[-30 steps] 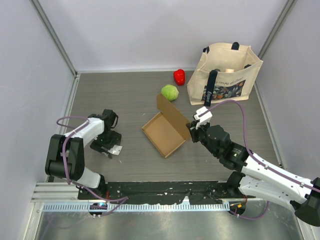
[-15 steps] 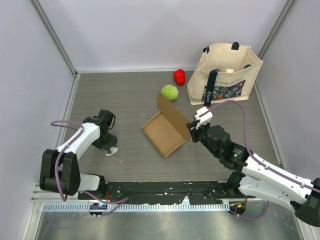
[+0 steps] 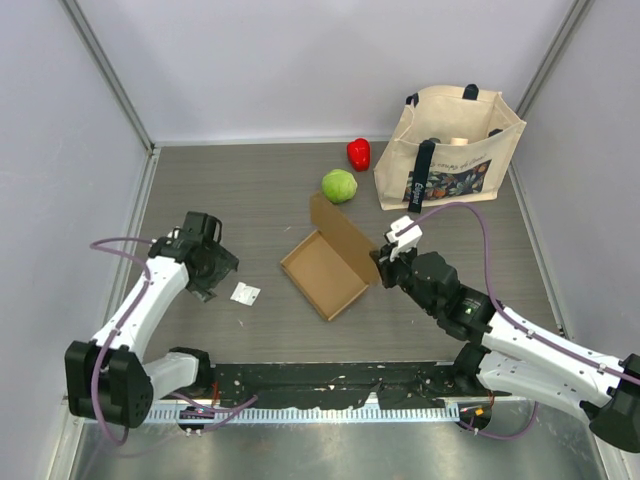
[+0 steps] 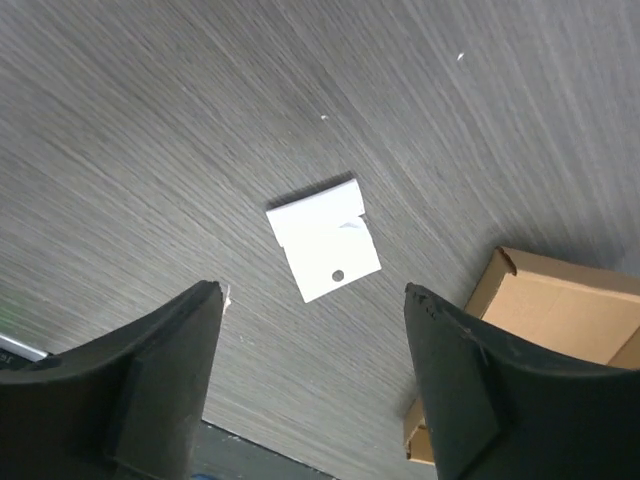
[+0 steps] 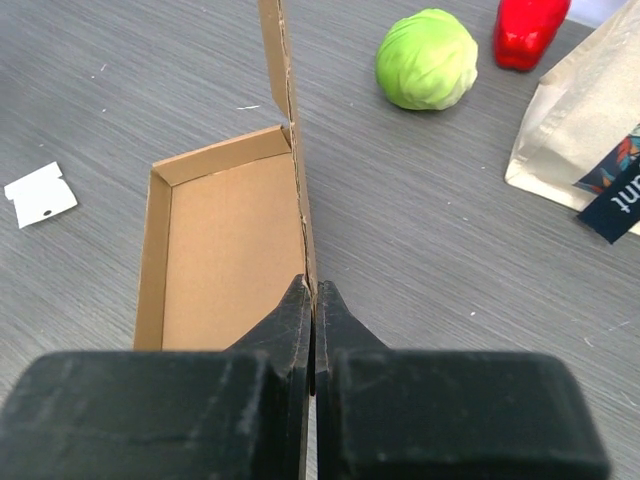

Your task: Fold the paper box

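The paper box (image 3: 322, 272) lies near the middle of the counter (image 3: 240, 190), a shallow brown tray with low walls folded up on its sides. One large flap stands up from the tray's right-hand long edge, close to upright and leaning slightly away from the tray. The right arm (image 3: 450, 300) reaches in from the near right, and its jaws are clenched on the near end of that raised flap, pinching the thin cardboard edge between them. In the right wrist view the flap runs straight away from the jaws, with the tray's open floor (image 5: 230, 250) to its left.

The left arm (image 3: 165, 285) is bent over the left part of the counter, well apart from the box. Its jaws are released, spread wide with nothing between them, and they hang above a small white paper scrap (image 4: 323, 238) that lies flat on the counter with a small hole near one edge. The scrap (image 3: 244, 293) sits to the left of the box, not touching it.

Behind the box sit a green cabbage (image 3: 339, 185) and, beyond it, a red pepper (image 3: 358, 153). A beige tote bag (image 3: 450, 150) with dark handles stands at the far right.
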{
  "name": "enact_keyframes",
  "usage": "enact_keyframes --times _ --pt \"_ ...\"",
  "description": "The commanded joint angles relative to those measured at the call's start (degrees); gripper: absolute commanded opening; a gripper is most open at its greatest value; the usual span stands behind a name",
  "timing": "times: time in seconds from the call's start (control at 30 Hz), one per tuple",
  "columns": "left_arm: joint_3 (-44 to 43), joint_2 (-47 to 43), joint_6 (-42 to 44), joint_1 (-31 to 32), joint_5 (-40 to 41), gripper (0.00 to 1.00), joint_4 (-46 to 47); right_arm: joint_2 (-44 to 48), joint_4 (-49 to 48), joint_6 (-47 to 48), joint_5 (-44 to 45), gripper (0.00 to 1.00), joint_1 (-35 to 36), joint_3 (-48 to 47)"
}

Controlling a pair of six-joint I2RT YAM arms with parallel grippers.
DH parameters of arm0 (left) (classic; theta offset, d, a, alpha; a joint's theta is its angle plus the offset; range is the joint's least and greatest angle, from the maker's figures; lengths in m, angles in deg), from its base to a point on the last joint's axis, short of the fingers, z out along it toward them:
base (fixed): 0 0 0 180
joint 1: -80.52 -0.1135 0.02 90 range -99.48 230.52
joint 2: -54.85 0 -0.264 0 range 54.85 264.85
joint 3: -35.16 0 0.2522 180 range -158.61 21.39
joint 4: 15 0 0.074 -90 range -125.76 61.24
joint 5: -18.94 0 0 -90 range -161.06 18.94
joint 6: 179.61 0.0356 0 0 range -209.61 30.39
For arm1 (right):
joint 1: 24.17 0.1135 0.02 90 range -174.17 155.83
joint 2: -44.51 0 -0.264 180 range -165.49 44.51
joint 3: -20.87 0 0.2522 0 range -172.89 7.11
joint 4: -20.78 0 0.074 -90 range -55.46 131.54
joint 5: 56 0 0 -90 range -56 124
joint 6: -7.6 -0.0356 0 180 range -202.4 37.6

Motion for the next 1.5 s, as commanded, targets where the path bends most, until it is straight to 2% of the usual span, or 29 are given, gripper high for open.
enact_keyframes --times 0.0,0.1,0.37,0.5,0.83,0.87,1.0,1.13,1.2,1.27,1.33,1.4,1.47 --pt "-1.38 5.63 5.78 0.22 -4.52 0.8 2.41 -0.43 -2.89 -2.55 -2.19 0.01 -0.18 -1.96" --pt "-2.96 10.12 5.71 0.13 -5.75 0.85 -0.31 -0.69 -1.74 -3.79 -2.63 0.01 -0.09 -2.23" --pt "-3.41 17.5 -5.88 0.22 -9.09 0.87 -2.86 -1.22 -1.65 -3.18 -7.2 0.01 -0.09 -2.05" --pt "-1.75 21.02 -10.81 0.22 -11.64 0.88 -1.12 -1.04 -1.65 -2.03 -6.59 0.01 -0.09 -2.4" --pt "-3.68 24.97 -12.66 0.48 -7.51 0.87 1.27 0.27 -1.65 -1.33 -2.81 0.01 -0.18 -1.17" --pt "-2.8 25.51 -13.01 0.48 -7.78 0.85 1.44 1.06 -1.65 -1.5 -2.81 0.01 -0.09 -1.08" --pt "-1.48 28.14 -15.82 1.1 -7.44 0.7 1.53 2.91 -0.07 -2.2 -3.42 0.01 0.0 -0.91" --pt "-2.44 29.47 -16.27 1.63 -5.32 0.63 1.01 3.09 0.02 -2.56 -3.86 0.01 -0.09 -0.73" --pt "-2.53 28.33 -16.36 1.8 -4.27 0.54 0.48 3.09 0.02 -2.56 -4.21 0.01 -0.09 -0.82" --pt "-2.27 26.84 -16.36 1.89 -1.9 0.52 0.04 3.0 -0.42 -2.56 -4.48 0.01 0.0 -0.47" --pt "-2.09 24.2 -15.75 1.89 0.12 0.37 0.04 3.17 -0.95 -2.56 -4.83 0.01 -0.18 0.06" --pt "-2.09 21.4 -14.95 1.89 1.18 0.27 -0.66 2.91 -1.04 -2.47 -5.0 0.01 -0.09 0.06" --pt "-2.09 19.11 -14.08 1.98 2.58 0.27 -0.93 2.47 -1.04 -2.47 -5.18 0.01 -0.18 0.06"
